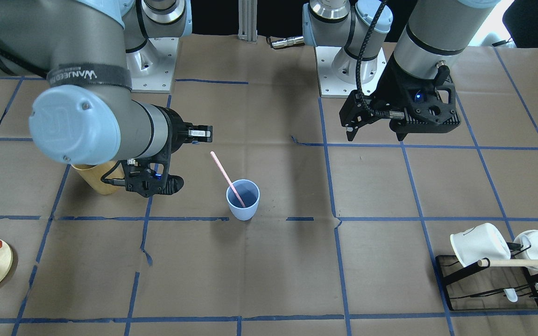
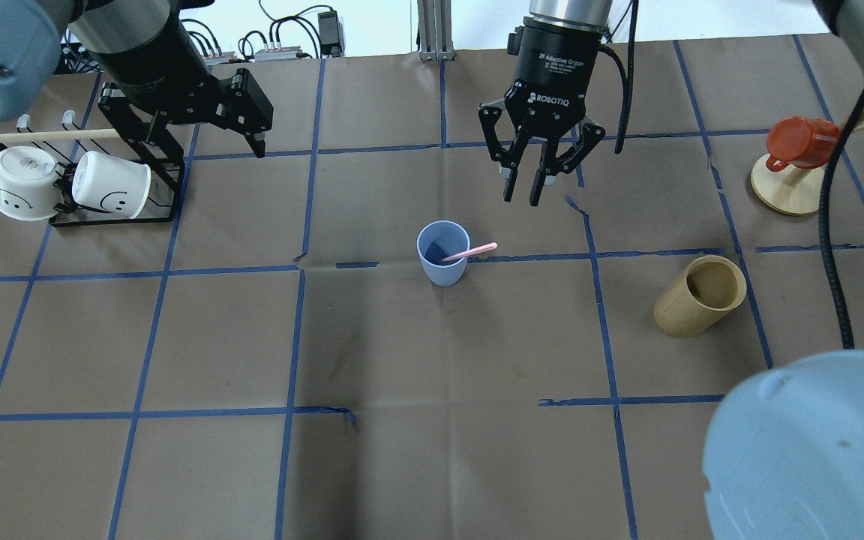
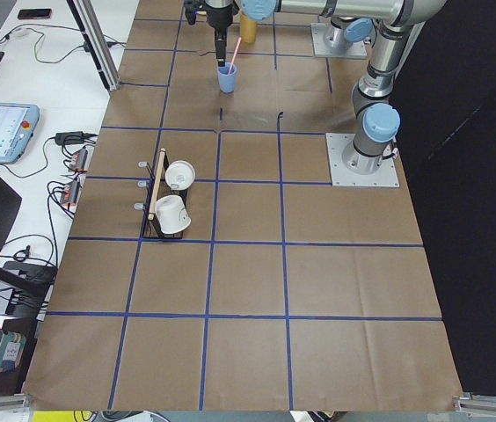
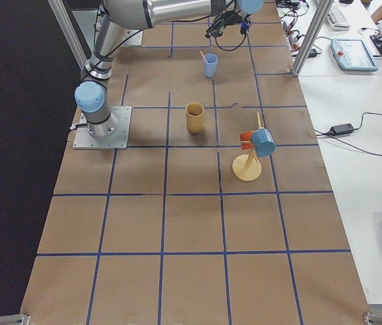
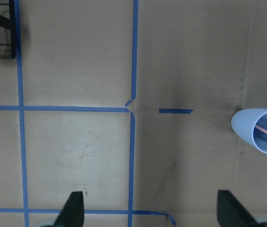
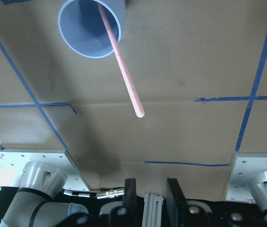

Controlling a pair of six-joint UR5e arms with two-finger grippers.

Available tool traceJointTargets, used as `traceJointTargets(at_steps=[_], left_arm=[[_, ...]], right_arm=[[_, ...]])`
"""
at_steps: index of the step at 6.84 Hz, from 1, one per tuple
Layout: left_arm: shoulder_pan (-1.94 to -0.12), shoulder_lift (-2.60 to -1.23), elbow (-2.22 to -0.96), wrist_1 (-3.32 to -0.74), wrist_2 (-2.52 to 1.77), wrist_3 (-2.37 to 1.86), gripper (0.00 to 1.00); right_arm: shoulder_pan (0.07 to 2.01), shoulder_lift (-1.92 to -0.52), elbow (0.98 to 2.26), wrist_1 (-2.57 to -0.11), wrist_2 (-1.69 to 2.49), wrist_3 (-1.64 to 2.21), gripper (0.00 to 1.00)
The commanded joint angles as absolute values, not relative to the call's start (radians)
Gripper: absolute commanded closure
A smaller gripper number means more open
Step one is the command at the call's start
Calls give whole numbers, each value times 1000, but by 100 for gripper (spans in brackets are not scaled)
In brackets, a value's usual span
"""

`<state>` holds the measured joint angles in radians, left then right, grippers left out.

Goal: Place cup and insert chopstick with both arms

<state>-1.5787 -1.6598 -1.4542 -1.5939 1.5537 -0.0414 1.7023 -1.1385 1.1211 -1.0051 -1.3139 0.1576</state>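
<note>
The cup [image 2: 443, 255] stood upright near the middle of the table [image 2: 432, 420], on a blue tape line. The chopstick [image 2: 475, 252] sat inside it, its lower end in the cup and its upper end leaning out over the rim toward the robot's right.

The right gripper [image 2: 522, 196] hung in the air near the chopstick's upper end, touching neither it nor the cup. Its fingers were parted by a narrow gap and held nothing.

The left gripper [image 1: 375, 135] hovered well off to the cup's other side, with its fingers spread wide and empty.

A wooden tumbler [image 2: 698, 296] stood apart on the right. Beyond it, a red mug [image 2: 799, 141] hung on a stand. On the far left, a rack [image 2: 132, 219] held two white mugs [image 2: 109, 189].
</note>
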Motion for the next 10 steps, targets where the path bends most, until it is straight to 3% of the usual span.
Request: traceJointTargets(at_steps=[1,3,4,5,10], left_arm=[[-1580,-1660,-1454,-1594,1554,-41,0],[-1578,-1660,-1454,-1594,1554,-41,0],[-1578,-1660,-1454,-1594,1554,-41,0],[-1578,-1660,-1454,-1594,1554,-41,0],[-1578,-1660,-1454,-1595,1554,-43,0]], right_arm=[[1687,-1248,1286,-1191,-1434,156,61],[1680,-1337,1421,-1378,-1474,158,61],[1684,-1391,1504,-1516,-1530,153,48],[1677,-1423,1550,-1617,-1616,134,1],[1595,-1483,1563,-1602,-1605,40,0]])
